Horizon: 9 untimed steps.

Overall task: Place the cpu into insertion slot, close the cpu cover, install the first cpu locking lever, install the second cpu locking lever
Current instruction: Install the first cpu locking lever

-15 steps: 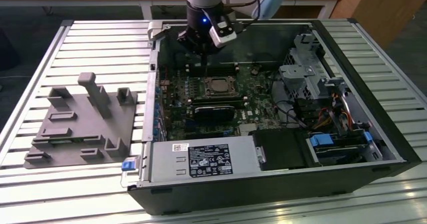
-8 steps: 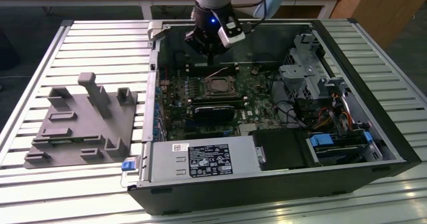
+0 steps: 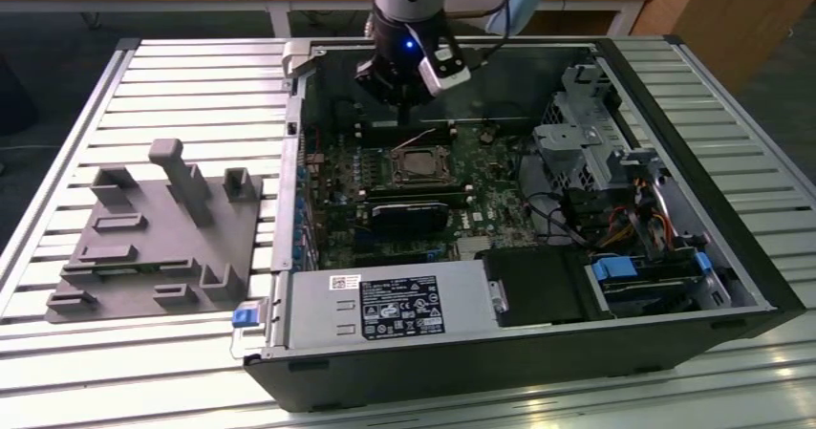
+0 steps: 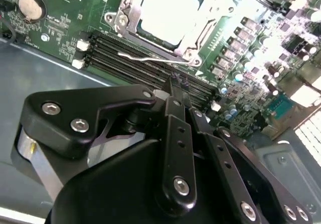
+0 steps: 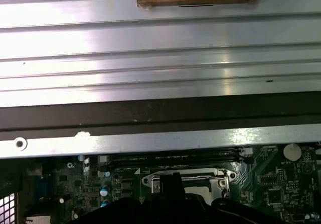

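Observation:
The cpu (image 4: 168, 8) lies flat in the insertion slot (image 3: 418, 166), its pale grey top showing through the window of the cpu cover (image 4: 199, 32). The silver cover lies down over the chip. A thin wire locking lever (image 4: 150, 57) runs along the socket's edge beside the memory slots (image 4: 140, 66), its hooked end free. My gripper (image 4: 174, 81) hangs just above those memory slots, close to the lever, fingers pressed together with nothing between them. In the exterior view my gripper (image 3: 405, 123) is over the back of the board, behind the socket. The first wrist view has the socket (image 5: 188, 180) under the dark fingertips (image 5: 170, 181).
The open computer case (image 3: 746, 257) lies on a slatted metal table (image 3: 191, 75). A grey fixture block (image 3: 153, 228) stands at the exterior view's left. Inside the case are a power supply (image 3: 382, 305), drive bays (image 3: 599, 142), cables (image 3: 637, 219) and a coin battery (image 4: 31, 5).

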Tool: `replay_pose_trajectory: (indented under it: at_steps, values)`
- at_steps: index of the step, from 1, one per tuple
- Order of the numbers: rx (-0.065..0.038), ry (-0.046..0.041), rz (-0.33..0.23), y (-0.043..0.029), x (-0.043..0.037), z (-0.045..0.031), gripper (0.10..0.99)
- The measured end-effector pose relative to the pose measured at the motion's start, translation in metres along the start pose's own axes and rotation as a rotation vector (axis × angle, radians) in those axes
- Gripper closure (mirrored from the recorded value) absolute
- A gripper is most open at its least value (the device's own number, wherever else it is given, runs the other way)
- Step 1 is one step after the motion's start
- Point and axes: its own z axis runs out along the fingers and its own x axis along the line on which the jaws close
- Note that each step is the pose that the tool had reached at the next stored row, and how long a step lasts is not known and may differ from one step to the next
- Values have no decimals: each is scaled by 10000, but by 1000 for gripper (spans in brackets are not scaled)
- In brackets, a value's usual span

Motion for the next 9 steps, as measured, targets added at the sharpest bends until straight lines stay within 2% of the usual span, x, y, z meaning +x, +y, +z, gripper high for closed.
replay_pose_trajectory:
  at_steps: [3,9]
  values:
    - [1,38,-440,-3,-4,36,980]
    - [7,46,-531,-6,-30,87,980]
